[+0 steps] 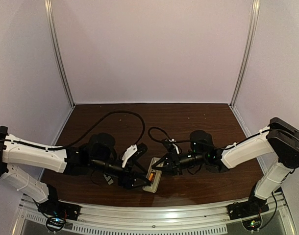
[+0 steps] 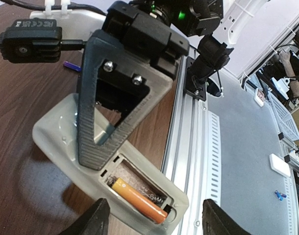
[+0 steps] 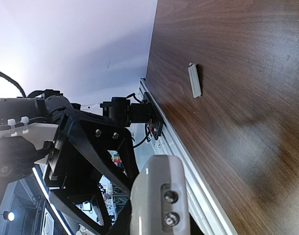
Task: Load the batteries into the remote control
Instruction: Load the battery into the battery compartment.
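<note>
Remote [image 1: 152,179] is held back up above the table [image 1: 198,122], which is dark brown wood with a fine grain. It is near the middle of the near edge, between the two arms. Close view: the remote [image 2: 66,142] has a pale beige-grey plastic shell, smooth, with rounded corners. The rectangular bay is recessed at the end nearest the aluminium rail [image 2: 188,147], and that end shows just beside the rail. One battery [image 2: 137,201] lies lengthwise in the bay, in the slot on the remote's outer long side: a slim glossy orange cylinder with a darker cap. It also shows as an orange fleck from above [image 1: 151,174]. Left hand [image 2: 154,223] is spread wide and holds nothing. Its two dark fingers [image 2: 88,220] stand either side of the remote's bay end, clear of the shell. From above, the left hand [image 1: 139,182] sits at the remote's left flank. Right hand [image 1: 161,165] comes in from the remote's far right. One finger [image 2: 115,117], a black open triangular frame with a ribbed face and two bolts, has its tip down on the remote's back, just beside the bay. Cannot tell how far the right hand is open, but the remote is in its grip. A small flat grey cover [image 3: 194,81], a narrow rectangle, lies on bare wood apart from the remote.
</note>
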Available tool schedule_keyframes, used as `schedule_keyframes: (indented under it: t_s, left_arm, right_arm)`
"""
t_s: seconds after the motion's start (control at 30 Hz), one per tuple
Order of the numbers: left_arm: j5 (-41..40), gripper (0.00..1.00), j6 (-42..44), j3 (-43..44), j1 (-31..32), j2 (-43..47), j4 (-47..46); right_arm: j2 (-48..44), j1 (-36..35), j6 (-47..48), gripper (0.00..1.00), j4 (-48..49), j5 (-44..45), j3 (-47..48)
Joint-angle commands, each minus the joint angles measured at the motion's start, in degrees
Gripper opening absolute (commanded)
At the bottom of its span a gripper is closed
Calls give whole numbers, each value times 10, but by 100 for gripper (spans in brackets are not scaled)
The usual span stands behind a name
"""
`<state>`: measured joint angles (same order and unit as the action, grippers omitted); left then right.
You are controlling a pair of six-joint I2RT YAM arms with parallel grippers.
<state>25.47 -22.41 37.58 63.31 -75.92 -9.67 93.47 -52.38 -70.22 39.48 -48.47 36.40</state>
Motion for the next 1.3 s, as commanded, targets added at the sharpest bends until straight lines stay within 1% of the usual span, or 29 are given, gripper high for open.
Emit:
schedule_keyframes:
  t_s: [0.0,0.33,0.53,0.7,1.0,1.27]
  left_arm:
    - [22,65,-10,-5,-4,-19,-38]
    - [7,65,-24,-13,-4,-28,-36]
    - [-7,71,-30,-26,-4,-10,-33]
    - [7,72,-30,-28,-5,-16,-39]
    - [21,66,-34,-20,-4,-33,-55]
    - [19,57,-39,-18,-6,-43,-57]
  right_arm:
    - [-13,-6,8,0,13,-15,13]
    - [-15,-6,7,0,18,-21,12]
    - [-16,-6,9,0,17,-19,10]
    - [-17,-6,8,0,17,-19,11]
    - [-16,-7,9,0,18,-21,13]
    - [-16,-10,6,0,23,-23,14]
